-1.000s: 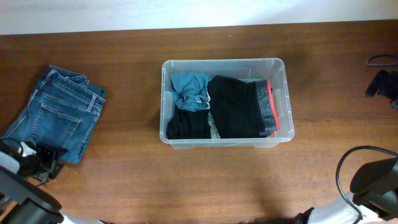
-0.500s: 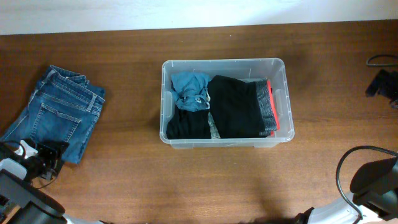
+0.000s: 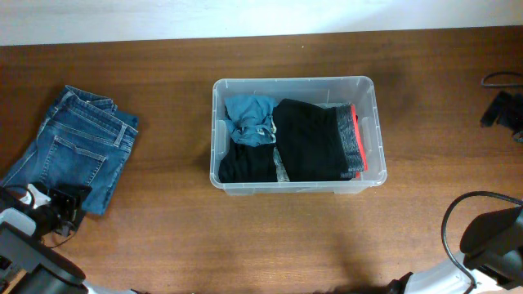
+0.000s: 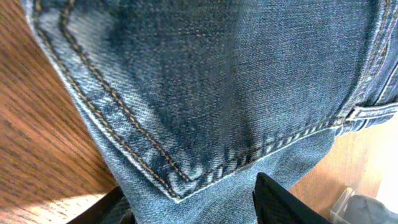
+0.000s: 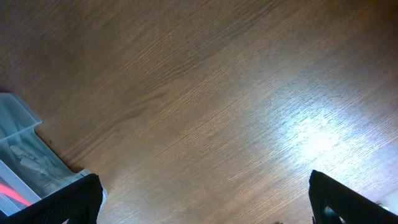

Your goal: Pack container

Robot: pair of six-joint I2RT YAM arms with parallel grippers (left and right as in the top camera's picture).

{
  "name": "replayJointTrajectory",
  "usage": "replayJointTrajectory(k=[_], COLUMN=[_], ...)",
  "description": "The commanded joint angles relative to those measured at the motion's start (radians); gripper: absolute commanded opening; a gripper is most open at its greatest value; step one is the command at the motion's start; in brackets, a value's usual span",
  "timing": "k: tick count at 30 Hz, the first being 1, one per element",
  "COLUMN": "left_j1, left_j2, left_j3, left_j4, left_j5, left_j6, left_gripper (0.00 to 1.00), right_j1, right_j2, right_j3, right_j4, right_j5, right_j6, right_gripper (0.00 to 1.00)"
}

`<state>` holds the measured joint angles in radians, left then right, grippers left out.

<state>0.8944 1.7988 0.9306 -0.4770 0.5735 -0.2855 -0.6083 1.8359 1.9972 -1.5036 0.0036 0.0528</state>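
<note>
The clear plastic container (image 3: 294, 80) stands mid-table; it holds a light blue garment (image 3: 249, 114) and black clothes (image 3: 306, 143) with a grey and red band. Folded blue jeans (image 3: 78, 147) lie at the far left. My left gripper (image 3: 69, 204) is at the jeans' near corner. In the left wrist view its fingers (image 4: 193, 208) are apart with the denim (image 4: 205, 93) between them, and a bit of my own arm shows. My right gripper (image 5: 205, 205) is open over bare wood, with the container's corner (image 5: 25, 137) at the left.
My right gripper and its black cable hang over the table's right edge. My right arm's body (image 3: 490, 237) fills the near right corner. The wall runs along the table's far edge.
My left gripper has shifted a little forward onto the jeans' near corner, then held still. The right arm and the container have not moved.
</note>
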Motion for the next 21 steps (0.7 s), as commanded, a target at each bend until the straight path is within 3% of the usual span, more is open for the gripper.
replayJointTrajectory(k=[1, 6, 14, 18, 21], left_j1=[-0.001, 0.036, 0.159, 0.175, 0.168], left_j2=[0.014, 0.014, 0.014, 0.014, 0.014], left_j3=[-0.053, -0.111, -0.219, -0.249, -0.249], left_j4=[-0.002, 0.057, 0.214, 0.249, 0.261], left_j5=[-0.023, -0.037, 0.122, 0.097, 0.092], left_j6=[-0.050, -0.081, -0.081, -0.080, -0.081], left_gripper=[0.58, 0.59, 0.67, 0.93, 0.98], right_j1=[-0.001, -0.001, -0.001, -0.001, -0.001], right_j2=[-0.011, -0.011, -0.011, -0.011, -0.011], right_j3=[0.017, 0.017, 0.017, 0.017, 0.017], right_j4=[0.000, 0.000, 0.000, 0.000, 0.000], right_j5=[0.009, 0.009, 0.009, 0.009, 0.009], right_j6=[0.008, 0.008, 0.008, 0.008, 0.008], right_gripper=[0.98, 0.98, 0.98, 0.98, 0.98])
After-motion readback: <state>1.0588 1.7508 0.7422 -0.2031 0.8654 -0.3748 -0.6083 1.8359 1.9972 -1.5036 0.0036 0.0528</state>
